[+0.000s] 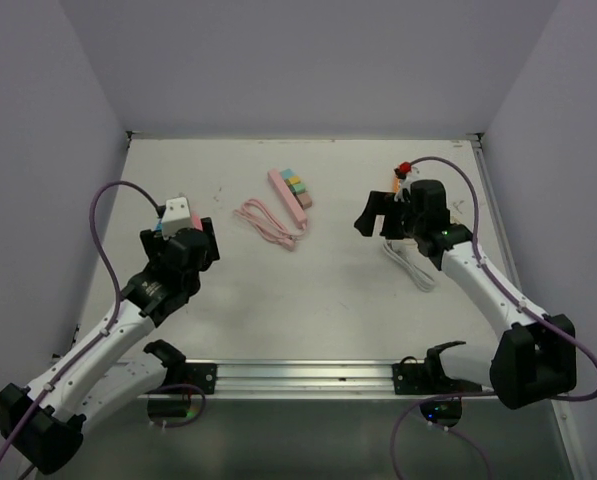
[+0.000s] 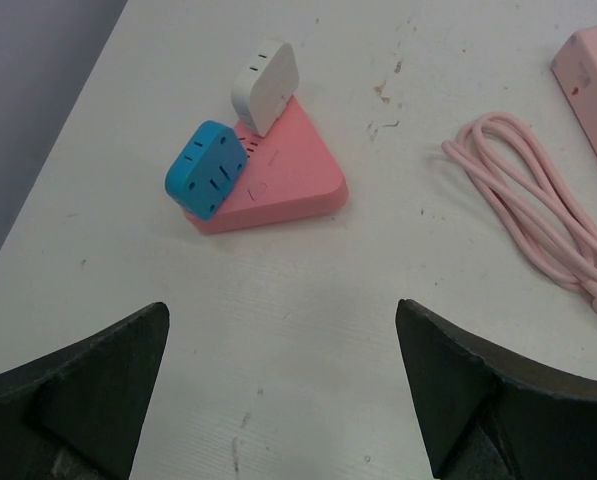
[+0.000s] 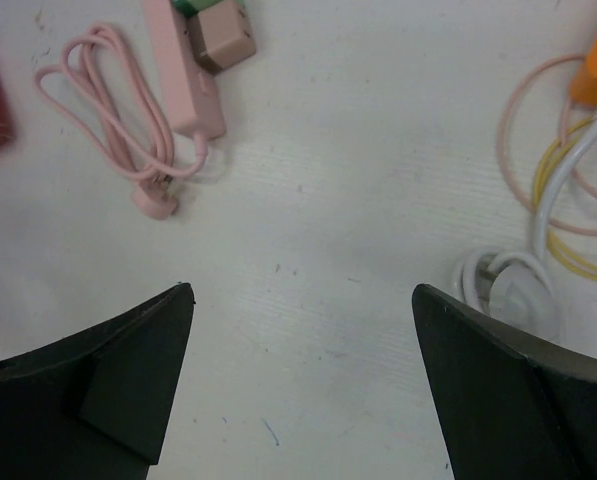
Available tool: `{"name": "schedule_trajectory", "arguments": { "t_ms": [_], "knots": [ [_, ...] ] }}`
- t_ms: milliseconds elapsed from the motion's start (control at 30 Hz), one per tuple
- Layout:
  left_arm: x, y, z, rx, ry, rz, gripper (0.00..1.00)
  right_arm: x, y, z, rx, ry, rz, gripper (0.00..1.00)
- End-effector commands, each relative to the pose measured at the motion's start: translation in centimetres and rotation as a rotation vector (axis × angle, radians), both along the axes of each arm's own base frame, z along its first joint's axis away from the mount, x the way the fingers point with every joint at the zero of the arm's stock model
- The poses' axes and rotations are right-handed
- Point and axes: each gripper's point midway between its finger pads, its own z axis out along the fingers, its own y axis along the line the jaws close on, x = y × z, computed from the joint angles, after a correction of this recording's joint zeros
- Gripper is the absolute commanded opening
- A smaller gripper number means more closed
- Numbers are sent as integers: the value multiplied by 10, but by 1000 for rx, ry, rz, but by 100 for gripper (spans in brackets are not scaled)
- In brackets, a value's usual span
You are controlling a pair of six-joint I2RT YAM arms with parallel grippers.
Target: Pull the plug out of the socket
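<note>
White plug (image 2: 264,83) sits apart from left pincer (image 2: 281,320) (wide open, empty).

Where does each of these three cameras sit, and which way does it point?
Top external: above and behind, looking down on the table; left arm and right arm show, bases nearest.
Left wrist: on the left arm, facing the pink triangular socket block; left gripper open.
Right wrist: on the right arm, facing the table; right gripper open.
Shared: both wrist views show the coiled pink cable.
</note>
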Motion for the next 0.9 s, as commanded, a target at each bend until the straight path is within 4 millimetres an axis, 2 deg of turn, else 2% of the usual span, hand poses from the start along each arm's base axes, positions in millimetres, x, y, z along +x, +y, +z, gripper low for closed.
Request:
{"name": "schedule_trajectory", "arguments": {
  "t_ms": [0,33,100,133,300,400,600,767,867],
  "knots": [
    [4,-8,0,-72,13,12,100,-14,22,14,92,-59,88,94],
    [5,-10,0,-96,11,19,99,-19,23,6,97,-45,95,94],
    [5,-13,-6,-166,7,62,100,-25,30,5,110,-56,120,94],
    [7,-14,-10,-182,14,82,99,-30,34,-2,112,-45,135,94],
    [22,-24,-25,-351,-38,195,99,-37,37,-17,116,-19,169,94],
    [34,-26,-32,-459,-77,243,100,-41,41,-12,140,-39,189,94],
    [64,-4,-41,-559,-114,380,99,-48,44,-9,167,-57,211,94],
    [87,13,-46,-545,-103,482,98,-47,48,-11,186,-53,222,94],
    [96,15,-57,-543,-72,536,97,-48,49,-11,187,-54,227,94]
  ]
}}
